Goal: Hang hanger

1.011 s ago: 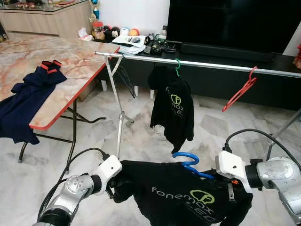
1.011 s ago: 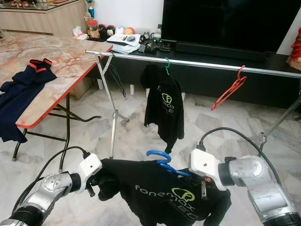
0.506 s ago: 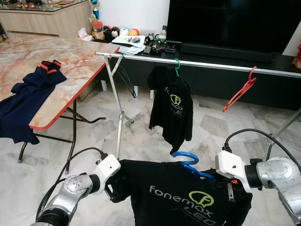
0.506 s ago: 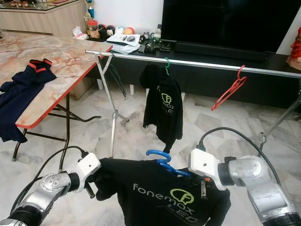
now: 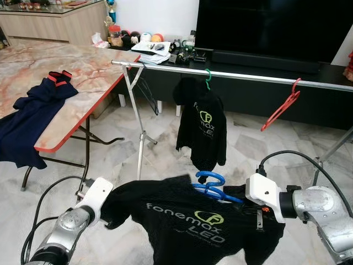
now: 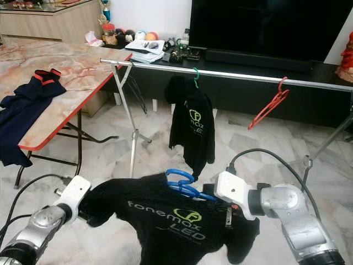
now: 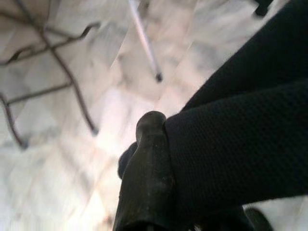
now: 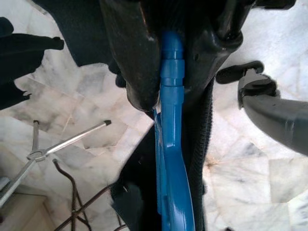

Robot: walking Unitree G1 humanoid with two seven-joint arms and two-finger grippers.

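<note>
A black "fonemax" shirt (image 5: 187, 221) on a blue hanger (image 5: 212, 185) is held up between my two arms, low in front of me. My right gripper (image 5: 242, 203) is shut on the blue hanger (image 8: 171, 120), whose arm runs between the fingers (image 8: 130, 62). My left gripper (image 5: 110, 212) is shut on the shirt's sleeve (image 7: 231, 144), one finger (image 7: 147, 173) pressed against the cloth. The silver rail (image 5: 248, 76) runs across ahead and above. On it hang a second black shirt (image 5: 203, 130) on a green hanger (image 5: 208, 77) and a bare red hanger (image 5: 281, 110).
A marble-topped folding table (image 5: 66, 72) with a navy garment (image 5: 33, 116) stands at my left. The rail's stand leg (image 5: 138, 132) is between table and shirts. A dark TV cabinet (image 5: 265, 61) with small items lines the back wall.
The shirt has been spread wider. My left gripper has moved out to the left with the sleeve.
</note>
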